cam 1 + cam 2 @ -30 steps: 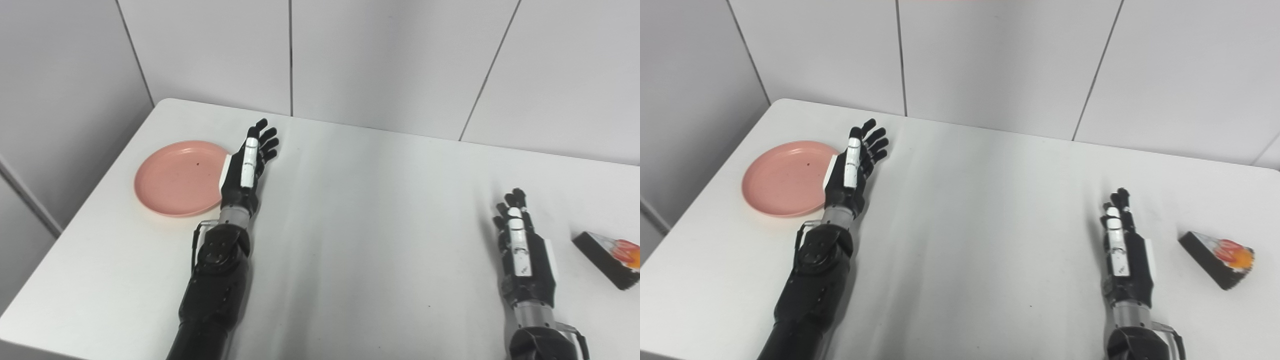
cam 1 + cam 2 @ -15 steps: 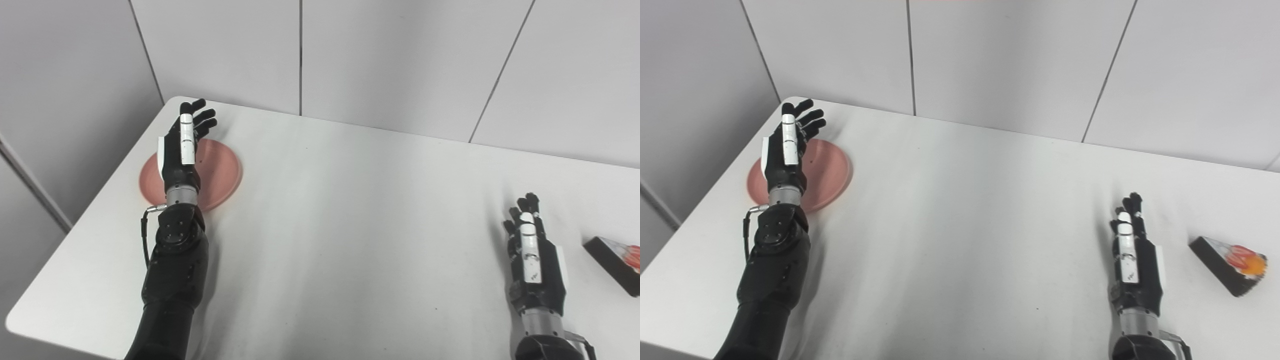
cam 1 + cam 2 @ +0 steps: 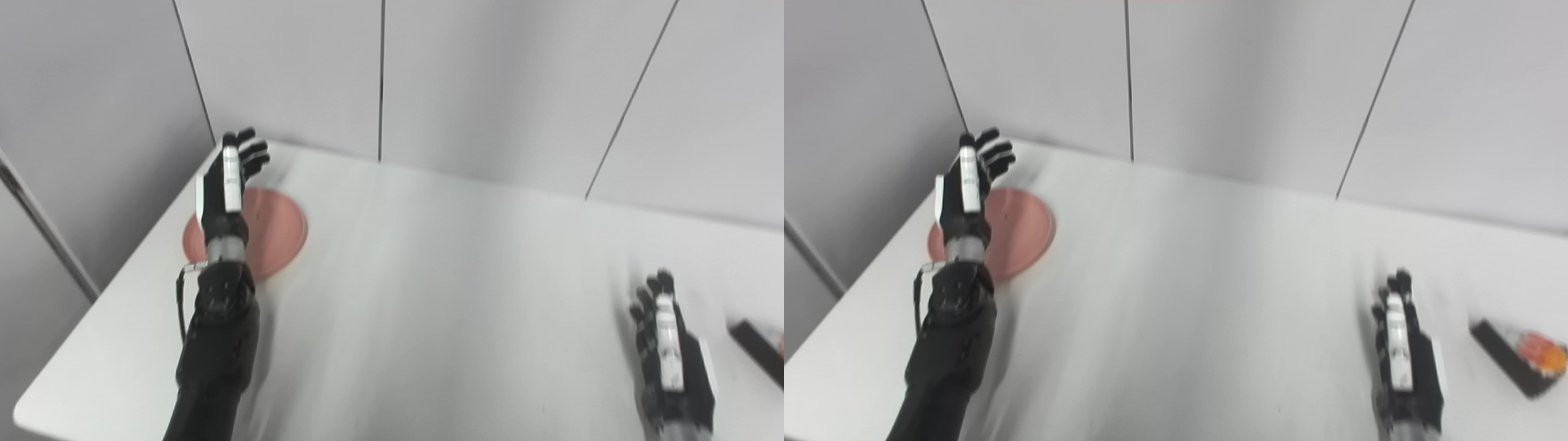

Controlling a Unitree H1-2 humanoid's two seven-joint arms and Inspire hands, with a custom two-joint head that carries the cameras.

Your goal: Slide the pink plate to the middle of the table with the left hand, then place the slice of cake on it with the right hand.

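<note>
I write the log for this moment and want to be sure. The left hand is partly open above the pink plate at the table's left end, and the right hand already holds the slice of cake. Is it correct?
Not quite. The right hand holds nothing: it is open beside the slice of cake, clearly apart from it, as the right eye view shows. The left hand above the pink plate is correct.

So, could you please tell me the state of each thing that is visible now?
pink plate: flat on the table, near the far left corner, empty.
slice of cake: on the table, untouched.
left robot hand: partly open, above the plate.
right robot hand: open, beside the cake.
</note>
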